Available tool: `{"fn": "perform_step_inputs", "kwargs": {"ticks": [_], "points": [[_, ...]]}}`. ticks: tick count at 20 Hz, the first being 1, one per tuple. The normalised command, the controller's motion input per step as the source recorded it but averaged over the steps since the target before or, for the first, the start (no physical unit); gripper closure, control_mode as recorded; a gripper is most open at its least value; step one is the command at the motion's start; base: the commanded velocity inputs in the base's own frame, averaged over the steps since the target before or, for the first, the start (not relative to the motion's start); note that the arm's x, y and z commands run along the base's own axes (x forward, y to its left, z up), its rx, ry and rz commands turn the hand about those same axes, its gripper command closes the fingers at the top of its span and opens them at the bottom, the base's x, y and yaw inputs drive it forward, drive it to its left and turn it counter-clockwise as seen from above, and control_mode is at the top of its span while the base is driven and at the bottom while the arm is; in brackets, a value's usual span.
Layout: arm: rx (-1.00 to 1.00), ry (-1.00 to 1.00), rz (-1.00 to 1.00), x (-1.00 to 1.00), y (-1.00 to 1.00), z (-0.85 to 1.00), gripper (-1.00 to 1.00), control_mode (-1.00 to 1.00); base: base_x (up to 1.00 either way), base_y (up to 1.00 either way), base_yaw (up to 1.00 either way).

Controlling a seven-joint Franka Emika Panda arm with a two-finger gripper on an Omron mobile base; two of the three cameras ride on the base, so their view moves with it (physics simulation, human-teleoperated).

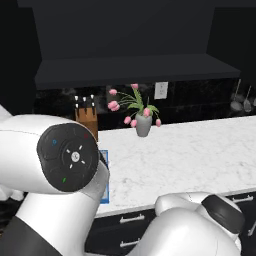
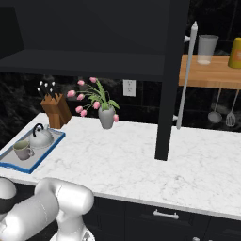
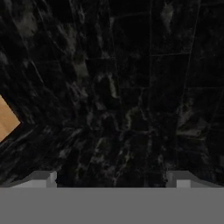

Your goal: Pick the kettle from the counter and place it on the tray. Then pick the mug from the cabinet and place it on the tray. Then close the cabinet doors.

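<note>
**Kettle and mug both on the blue-rimmed tray; one cabinet door stands open**

Kettle first: the low dome-shaped silver-grey metal kettle (image 2: 41, 137) with its thin black handle sits inside the flat rectangular tray with the grey floor and bright blue rim (image 2: 47, 153), at the tray's far end. The small grey-beige mug with one side handle (image 2: 22, 149) stands in the same tray, just in front of the kettle and close to it. The tray lies on the white marble-look counter with faint grey veins (image 2: 141, 162), at its left end in the right base view; in the left base view a strip of the blue rim (image 1: 104, 176) shows behind the white arm.

Beside the tray stands a wooden knife block (image 2: 57, 111), and further along a grey vase of pink tulips (image 2: 106, 116).

Above the counter hangs the large black wall cabinet (image 2: 89, 28) with its dark shelf. One tall black panelled cabinet door (image 2: 170, 80) stands swung out edge-on over the counter, its long silver-grey bar handle (image 2: 186, 75) vertical beside it.

In the hand view, the gripper (image 3: 111, 179) faces a dark marbled wall, its two fingertips (image 3: 43, 178) set wide apart with nothing between them.
</note>
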Motion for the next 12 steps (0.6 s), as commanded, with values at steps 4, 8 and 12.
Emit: {"fn": "perform_step_inputs", "kwargs": {"ticks": [4,8,12], "points": [[0.00,0.00,0.00,0.45,0.33,-0.36,-1.00,-1.00,0.00,0.00,0.00],[0.00,-0.04,0.00,0.33,0.23,-0.28,-1.00,-1.00,0.00,0.00,0.00],[0.02,-0.06,0.00,0.37,0.08,-0.11,-1.00,-1.00,0.00,0.00,0.00]]}}
